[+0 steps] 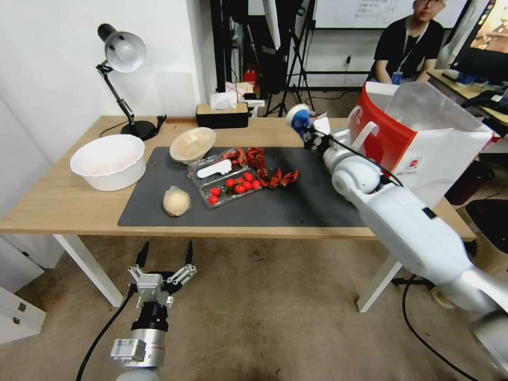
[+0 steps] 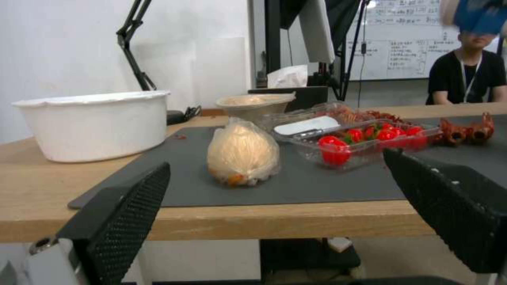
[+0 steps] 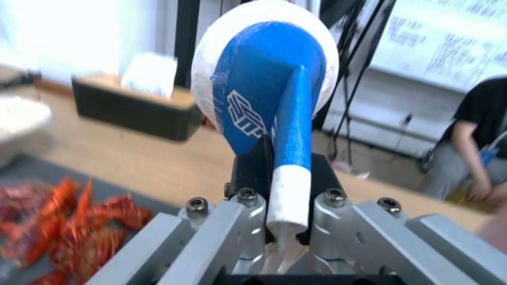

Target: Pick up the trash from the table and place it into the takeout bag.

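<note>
Blue paper cup [image 1: 299,119], crushed flat, white rim: clamped in right gripper [image 1: 308,132], lifted clear of long light-wood table [image 1: 63,203], just beside large red-and-white paper takeout bag [image 1: 423,137], not yet over bag mouth. Right wrist view: jaws pinch cup fold [image 3: 288,166].
Step in hand: carry of cup to bag.
Next move calls for: travel toward bag opening, clearing white handles, then release.
Left gripper [image 1: 165,253]: jaws spread, empty, parked in front of table front edge.
Remaining on dark grey mat [image 1: 296,203]: plastic-wrapped pale round lump [image 1: 176,201], shallow beige bowl [image 1: 192,144].

Desk lamp [image 1: 123,53], white bowl [image 1: 108,161], tomato tray [image 1: 233,188]
</note>
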Controlling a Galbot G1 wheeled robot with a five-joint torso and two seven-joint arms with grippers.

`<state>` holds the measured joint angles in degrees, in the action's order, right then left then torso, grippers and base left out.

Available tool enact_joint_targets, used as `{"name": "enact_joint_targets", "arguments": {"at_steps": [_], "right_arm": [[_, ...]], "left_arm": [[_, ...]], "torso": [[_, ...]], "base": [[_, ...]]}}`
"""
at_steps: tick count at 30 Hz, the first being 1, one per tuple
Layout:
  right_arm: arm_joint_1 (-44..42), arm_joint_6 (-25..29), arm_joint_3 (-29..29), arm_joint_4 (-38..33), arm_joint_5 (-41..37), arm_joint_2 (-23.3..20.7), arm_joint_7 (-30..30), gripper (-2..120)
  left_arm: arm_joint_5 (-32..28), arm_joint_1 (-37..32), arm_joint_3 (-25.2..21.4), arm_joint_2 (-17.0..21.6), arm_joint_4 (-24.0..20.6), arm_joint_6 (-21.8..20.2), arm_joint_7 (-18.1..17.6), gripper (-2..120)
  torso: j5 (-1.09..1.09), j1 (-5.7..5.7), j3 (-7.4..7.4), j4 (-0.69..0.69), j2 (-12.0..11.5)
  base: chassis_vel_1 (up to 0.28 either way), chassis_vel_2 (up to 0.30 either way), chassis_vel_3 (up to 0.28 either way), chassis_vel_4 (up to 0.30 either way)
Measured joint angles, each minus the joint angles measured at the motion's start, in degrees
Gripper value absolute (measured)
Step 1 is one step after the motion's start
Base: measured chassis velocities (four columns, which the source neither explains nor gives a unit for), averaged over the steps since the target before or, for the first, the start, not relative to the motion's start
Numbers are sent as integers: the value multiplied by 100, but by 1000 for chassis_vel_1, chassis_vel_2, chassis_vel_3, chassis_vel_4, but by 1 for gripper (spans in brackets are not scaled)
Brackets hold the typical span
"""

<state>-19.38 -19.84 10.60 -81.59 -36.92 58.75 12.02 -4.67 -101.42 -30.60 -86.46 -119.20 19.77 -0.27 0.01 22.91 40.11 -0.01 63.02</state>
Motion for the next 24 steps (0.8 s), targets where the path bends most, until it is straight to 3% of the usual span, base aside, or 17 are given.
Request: {"name": "enact_joint_targets", "arguments": {"at_steps": [4,5,8,13,24], "right_arm": [[-383,-148,-428,-1201,6,-372,379,3],[-383,-148,-428,-1201,6,-372,379,3],[-890,-557,-1360,-2754,-321,-1174,1116,3],[-927,-843,-2067,-3054,-607,-1534,1455,3],[-1077,-1500,-2838,-2851,-1342,-1817,2305,5]], "left_arm": [[3,-10,-3,-14,-2,8,-1,100],[3,-10,-3,-14,-2,8,-1,100],[129,10,44,-56,6,10,-4,100],[161,16,70,-93,55,10,-4,100],[168,68,119,-97,96,12,-5,100]], "torso": [[-2,0,-1,1,0],[-2,0,-1,1,0],[0,0,0,1,0],[-1,0,-1,0,0],[0,0,0,1,0]], "base": [[0,0,0,0],[0,0,0,0],[0,0,0,0],[0,0,0,0],[0,0,0,0]]}}
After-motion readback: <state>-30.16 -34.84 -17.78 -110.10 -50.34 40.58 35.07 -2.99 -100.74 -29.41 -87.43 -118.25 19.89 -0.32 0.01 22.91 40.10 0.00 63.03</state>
